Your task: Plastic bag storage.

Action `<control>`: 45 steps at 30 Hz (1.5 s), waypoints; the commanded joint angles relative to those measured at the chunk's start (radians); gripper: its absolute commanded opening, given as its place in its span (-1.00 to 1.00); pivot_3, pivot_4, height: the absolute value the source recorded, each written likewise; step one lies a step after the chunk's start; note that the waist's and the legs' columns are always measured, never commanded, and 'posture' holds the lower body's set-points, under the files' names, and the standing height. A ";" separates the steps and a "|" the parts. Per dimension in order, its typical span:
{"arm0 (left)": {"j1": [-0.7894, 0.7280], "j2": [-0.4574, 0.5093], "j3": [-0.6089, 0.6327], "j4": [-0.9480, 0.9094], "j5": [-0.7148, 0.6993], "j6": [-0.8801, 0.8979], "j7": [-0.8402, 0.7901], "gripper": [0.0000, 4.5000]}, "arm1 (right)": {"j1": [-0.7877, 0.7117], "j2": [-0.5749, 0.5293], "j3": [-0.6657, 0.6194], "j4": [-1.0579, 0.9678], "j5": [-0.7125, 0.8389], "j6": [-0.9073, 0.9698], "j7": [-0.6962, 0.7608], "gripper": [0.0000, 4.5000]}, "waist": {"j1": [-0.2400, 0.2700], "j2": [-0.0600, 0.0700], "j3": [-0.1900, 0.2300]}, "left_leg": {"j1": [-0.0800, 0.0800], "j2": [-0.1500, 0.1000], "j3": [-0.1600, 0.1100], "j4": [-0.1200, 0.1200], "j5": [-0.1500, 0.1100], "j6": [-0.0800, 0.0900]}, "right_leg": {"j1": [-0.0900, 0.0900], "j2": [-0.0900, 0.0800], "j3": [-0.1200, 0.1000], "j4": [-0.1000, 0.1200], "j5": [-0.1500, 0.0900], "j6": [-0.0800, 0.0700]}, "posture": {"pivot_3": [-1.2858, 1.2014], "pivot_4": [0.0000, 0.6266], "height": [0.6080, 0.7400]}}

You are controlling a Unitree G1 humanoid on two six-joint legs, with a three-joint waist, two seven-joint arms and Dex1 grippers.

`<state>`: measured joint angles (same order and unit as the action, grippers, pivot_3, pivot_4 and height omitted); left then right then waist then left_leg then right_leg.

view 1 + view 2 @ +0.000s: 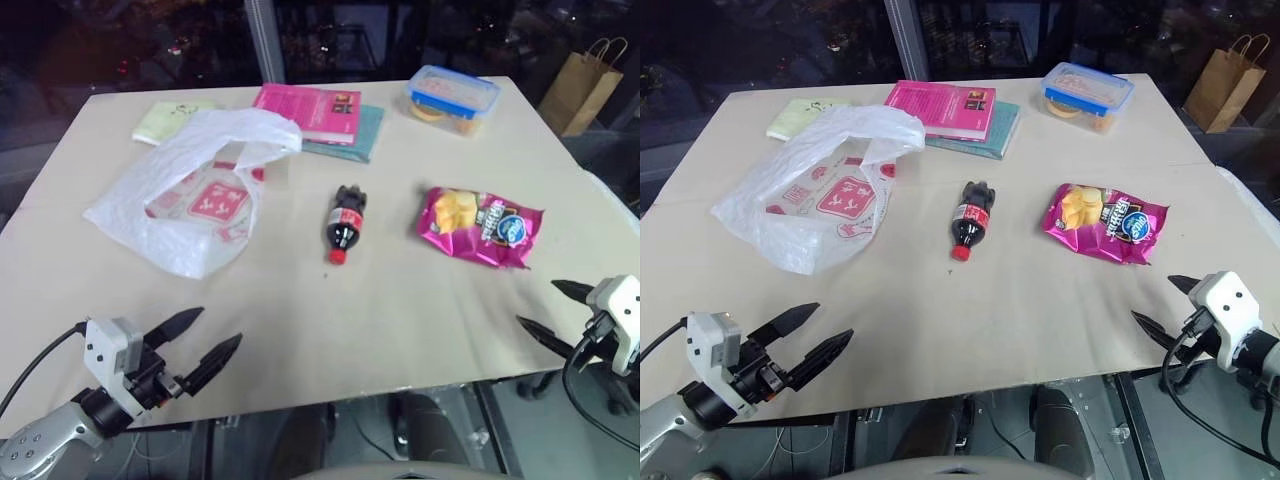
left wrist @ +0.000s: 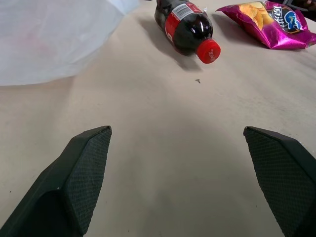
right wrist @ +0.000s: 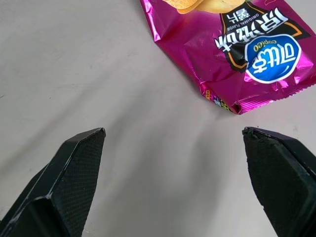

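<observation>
While both tools, left tool (image 1: 207,337) and right tool (image 1: 548,308), gape empty, the plastic bag (image 1: 190,195) veils its contents

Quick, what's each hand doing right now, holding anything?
Left hand: open, empty, over the table's near edge.
Right hand: open, empty, just short of the chips packet.

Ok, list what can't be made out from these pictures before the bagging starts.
- Plastic bag: whether anything is inside; the crinkled translucent film hides it in both eye views.
- Teal book: its cover, mostly hidden under the pink book.
- Food container: contents too small to identify.
- Paper bag: its base is cut off behind the table edge.
- Chips packet: its upper part is cut by the right wrist view's edge.
</observation>
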<state>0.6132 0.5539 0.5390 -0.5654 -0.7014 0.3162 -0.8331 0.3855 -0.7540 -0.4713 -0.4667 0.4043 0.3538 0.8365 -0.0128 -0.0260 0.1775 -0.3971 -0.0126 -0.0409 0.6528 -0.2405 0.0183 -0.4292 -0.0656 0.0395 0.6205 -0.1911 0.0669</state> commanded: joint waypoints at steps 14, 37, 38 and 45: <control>-0.481 0.161 -0.164 -0.256 -0.300 0.245 0.261 0.99 | -0.044 0.051 -0.034 -0.123 0.236 -0.059 0.071 1.00 | 0.006 0.000 -0.001 | 0.002 0.002 0.001 0.002 0.000 0.001 | 0.001 0.002 0.001 0.004 0.000 0.000 | 0.03 -0.52 1.00; -0.900 0.571 -0.448 0.069 0.423 0.536 0.638 0.99 | -0.321 0.011 0.264 -0.248 0.235 0.014 -0.003 1.00 | 0.002 -0.005 0.002 | 0.008 0.000 0.002 -0.001 -0.001 0.000 | 0.006 0.005 0.003 0.002 0.000 -0.001 | 0.03 -0.52 1.00; -0.913 0.560 -0.456 0.092 0.439 0.536 0.632 0.99 | -0.329 0.016 0.271 -0.253 0.233 0.006 -0.003 1.00 | 0.002 -0.005 0.002 | 0.008 0.000 0.002 -0.001 -0.001 0.000 | 0.006 0.005 0.003 0.002 0.000 -0.001 | 0.03 -0.52 1.00; -1.037 0.480 -0.582 0.305 0.559 0.488 0.568 0.99 | -0.427 0.050 0.329 -0.258 0.205 -0.047 0.004 1.00 | 0.001 -0.006 0.002 | 0.008 0.000 0.002 -0.001 -0.001 0.000 | 0.006 0.005 0.002 0.003 0.000 0.000 | 0.03 -0.52 1.00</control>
<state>-0.4022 1.0425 -0.0337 -0.2887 -0.1868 0.8337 -0.2542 -0.0268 -0.7051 -0.1423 -0.7002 0.6153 0.3294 0.8433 -0.0115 -0.0319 0.1798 -0.3889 -0.0129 -0.0389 0.6520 -0.2411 0.0183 -0.4231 -0.0609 0.0412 0.6232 -0.1907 0.0669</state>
